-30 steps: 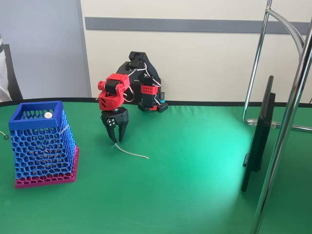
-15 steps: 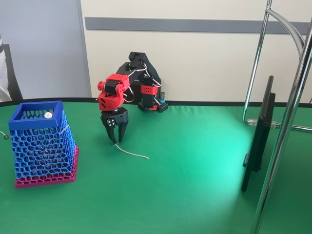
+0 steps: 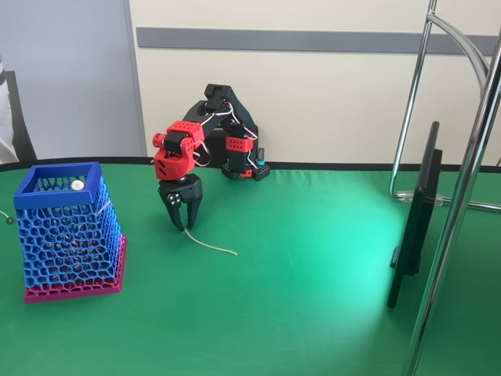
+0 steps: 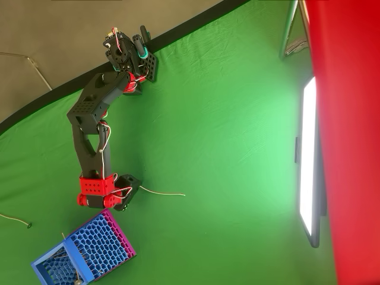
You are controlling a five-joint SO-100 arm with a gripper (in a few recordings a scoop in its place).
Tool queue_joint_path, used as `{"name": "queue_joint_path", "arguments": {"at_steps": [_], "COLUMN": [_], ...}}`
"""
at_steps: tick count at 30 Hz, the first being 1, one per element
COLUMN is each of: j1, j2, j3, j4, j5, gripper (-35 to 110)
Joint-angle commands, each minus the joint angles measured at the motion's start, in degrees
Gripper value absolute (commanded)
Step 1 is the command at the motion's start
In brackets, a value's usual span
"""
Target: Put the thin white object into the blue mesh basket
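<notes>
While I watch from the two cameras, the green table (image 3: pixel 313 298) fills most of the fixed view, its far edge running along a cream wall. On the right side of the table stand a chrome frame (image 3: pixel 470 172) and a dark flat panel (image 3: pixel 419 211) seen edge-on.

My arm (image 3: pixel 184 157), red and black, is bolted at the far edge of the table (image 4: pixel 237 119) and reaches forward and to the left in the fixed view; from overhead the arm (image 4: pixel 89 136) stretches from the far edge toward the near-left corner.

Near the left edge sits the blue mesh basket (image 3: pixel 66 231), upright on its magenta base, with a small white round thing (image 3: pixel 77 186) resting at its rim. From overhead the basket (image 4: pixel 89 252) lies close to the gripper but apart from it.

My gripper (image 3: pixel 183 227) points straight down, its tips at the table surface, the jaws narrowed around one end of the thin white stick (image 3: pixel 213 246); I cannot tell whether they truly pinch it. The rest of the stick lies flat on the cloth, trailing right from the gripper. From overhead the gripper (image 4: pixel 124 202) sits over the left end of the stick (image 4: pixel 163 193).
</notes>
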Motion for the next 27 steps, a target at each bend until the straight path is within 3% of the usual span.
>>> {"name": "queue_joint_path", "arguments": {"at_steps": [1,27], "j1": [0.1,-0.1], "j2": [0.1,0.4], "j3": [-0.8,1.2], "j4": [0.4,0.4], "j5": [-0.4,0.6], "gripper": [12,11]}}
